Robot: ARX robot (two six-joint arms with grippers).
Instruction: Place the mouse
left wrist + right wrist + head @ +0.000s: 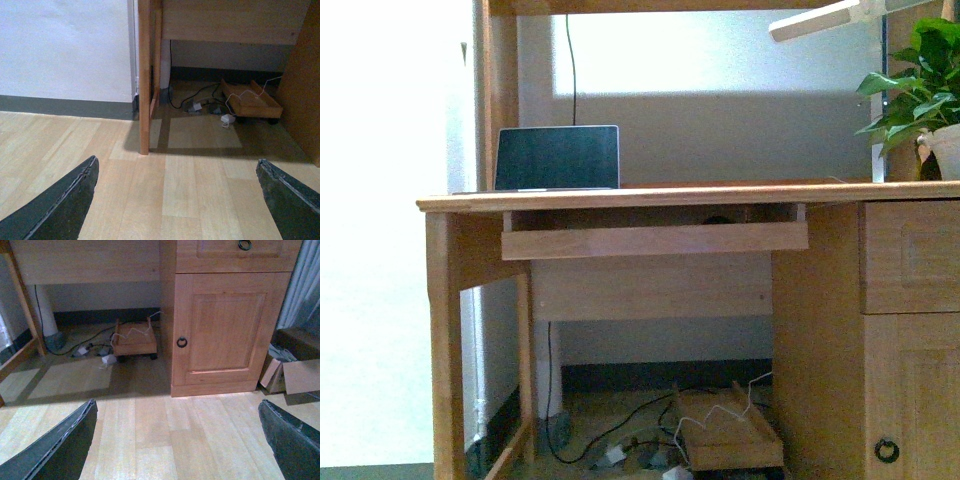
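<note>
You see the mouse only as a dark hump on the pull-out tray under the table top, mostly hidden. Left fingers and right fingers are spread wide and empty over the wood floor, well apart from it.

Only the dark top of the mouse is seen, the rest being hidden behind the front board of the tray under the table. The plant is cut off by the picture's right edge.
</note>
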